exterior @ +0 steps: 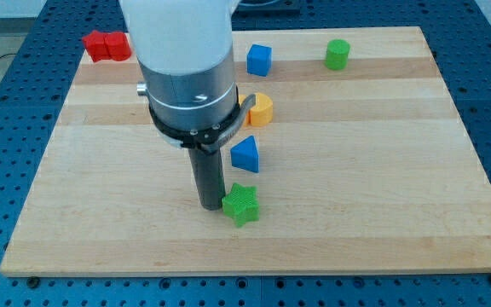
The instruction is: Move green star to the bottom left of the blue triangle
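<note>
Green plastic, by the look of it: the green star [240, 204] sits on the pale wooden table [382, 196], just below the blue triangle [245, 154] and a touch toward the view's left of it. The rod's tip [210, 205] stands right against the star's left side, touching or nearly so. There are no fingers on this arm at all, so nothing is spread or pinching; only the bare rod meets the block.

The star seems small, light and rigid, and I would guess it slides easily on the smooth wood. Its points may make it spin if nudged off-centre, so a push through the middle of a flat notch looks safest.

No containers are anywhere on the table. Further up lie a yellow-orange rounded block [260, 109], a blue cube [259, 60], a green cylinder [337, 54] and two red blocks [106, 45] at the top left.
</note>
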Tool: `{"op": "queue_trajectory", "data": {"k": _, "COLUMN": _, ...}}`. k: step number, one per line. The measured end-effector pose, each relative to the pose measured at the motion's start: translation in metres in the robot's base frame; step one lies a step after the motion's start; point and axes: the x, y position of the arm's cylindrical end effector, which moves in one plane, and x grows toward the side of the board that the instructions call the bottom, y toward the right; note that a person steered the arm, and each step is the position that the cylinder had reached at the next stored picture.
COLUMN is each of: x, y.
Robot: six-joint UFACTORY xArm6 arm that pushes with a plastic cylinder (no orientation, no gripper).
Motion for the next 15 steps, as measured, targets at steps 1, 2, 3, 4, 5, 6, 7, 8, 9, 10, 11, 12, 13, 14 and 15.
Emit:
{"op": "queue_trajectory", "data": {"k": 1, "x": 0.001, "y": 0.0}}
{"op": "queue_trajectory", "data": {"k": 2, "x": -0.028, "y": 0.013}}
{"op": "queue_trajectory", "data": {"k": 3, "x": -0.044, "y": 0.055}}
{"op": "queue_trajectory", "data": {"k": 4, "x": -0.035, "y": 0.086}}
{"op": "queue_trajectory", "data": {"k": 5, "x": -0.026, "y": 0.086}}
{"op": "queue_trajectory", "data": {"k": 6, "x": -0.016, "y": 0.081}}
{"op": "queue_trajectory", "data": {"k": 7, "x": -0.004, "y": 0.072}}
{"op": "queue_trajectory", "data": {"k": 8, "x": -0.003, "y": 0.062}}
{"op": "queue_trajectory", "data": {"k": 9, "x": -0.003, "y": 0.046}}
{"op": "queue_trajectory", "data": {"k": 10, "x": 0.0, "y": 0.036}}
{"op": "queue_trajectory", "data": {"k": 11, "x": -0.002, "y": 0.052}}
{"op": "queue_trajectory", "data": {"k": 12, "x": -0.015, "y": 0.121}}
{"op": "queue_trajectory", "data": {"k": 13, "x": -0.05, "y": 0.199}}
{"op": "queue_trajectory", "data": {"k": 14, "x": -0.113, "y": 0.263}}
{"op": "queue_trajectory", "data": {"k": 15, "x": -0.185, "y": 0.303}}
